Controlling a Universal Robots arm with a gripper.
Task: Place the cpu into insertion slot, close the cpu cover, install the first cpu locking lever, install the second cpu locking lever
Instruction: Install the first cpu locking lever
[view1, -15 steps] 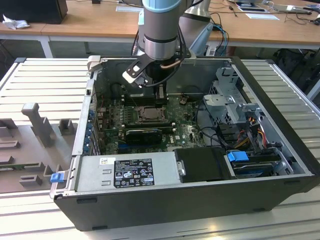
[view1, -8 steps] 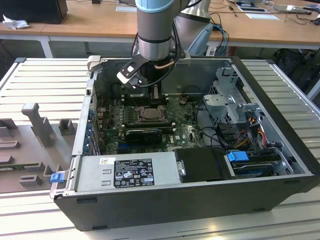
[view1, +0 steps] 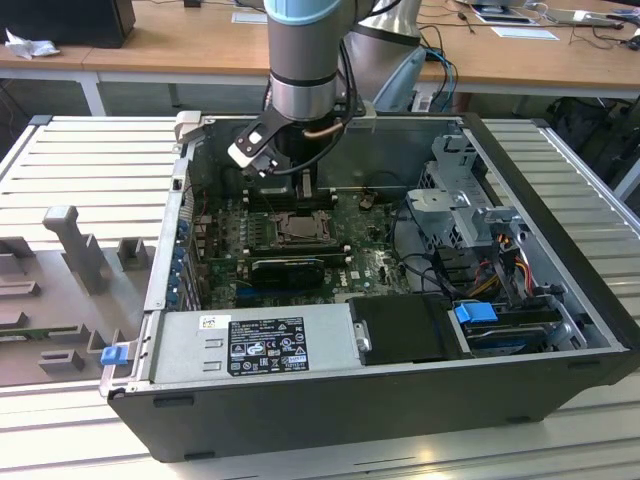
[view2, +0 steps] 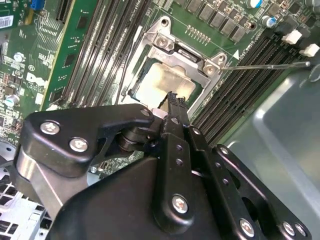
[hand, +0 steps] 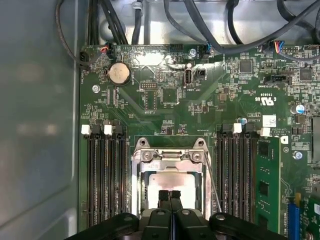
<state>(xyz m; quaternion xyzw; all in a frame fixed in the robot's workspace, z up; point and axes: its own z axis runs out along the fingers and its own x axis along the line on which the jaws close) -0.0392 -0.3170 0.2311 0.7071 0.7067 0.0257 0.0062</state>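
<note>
- Two black jaws, pressed together tip to tip and holding nothing, hang over the near edge of the cpu (hand: 167, 181); whether they touch it cannot be told.
- The cpu, pale and square, sits inside the insertion slot (view1: 297, 228) and shows through the window of the cpu cover (hand: 170, 156).
- The cpu cover lies flat over the slot, its silver frame running round the chip on all sides.
- A thin metal lever (view2: 265, 65) runs out from the cover's corner and across the neighbouring memory slots (hand: 240, 170).
- More memory slots flank the socket on its other side, all on the green motherboard (hand: 200, 115), where a coin battery (hand: 120, 73) sits further off near the board's edge.
- In the exterior view, the arm (view1: 305, 60) reaches straight down into the open computer case (view1: 350, 420), which lies on its side on a slatted metal counter (view1: 90, 160), with a grey power supply (view1: 250, 345) at the case's near wall.
</note>
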